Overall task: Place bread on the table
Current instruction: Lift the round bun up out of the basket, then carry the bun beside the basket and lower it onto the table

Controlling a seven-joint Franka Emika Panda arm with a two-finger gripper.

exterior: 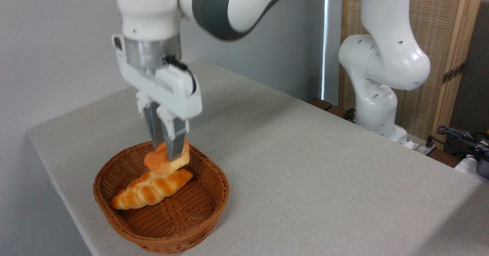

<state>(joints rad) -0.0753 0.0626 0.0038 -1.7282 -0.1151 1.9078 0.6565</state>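
The gripper (167,151) is clenched on the bun (164,160), fingers pointing down, one on each side of it. The bun sits tilted inside the wicker basket (198,225), just above a long braided loaf (151,189) and close to or touching it; I cannot tell which. The basket rests near the front left corner of the table (305,164).

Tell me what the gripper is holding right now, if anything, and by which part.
The gripper is shut on the small bun, its fingers pinching the upper middle, over the basket.
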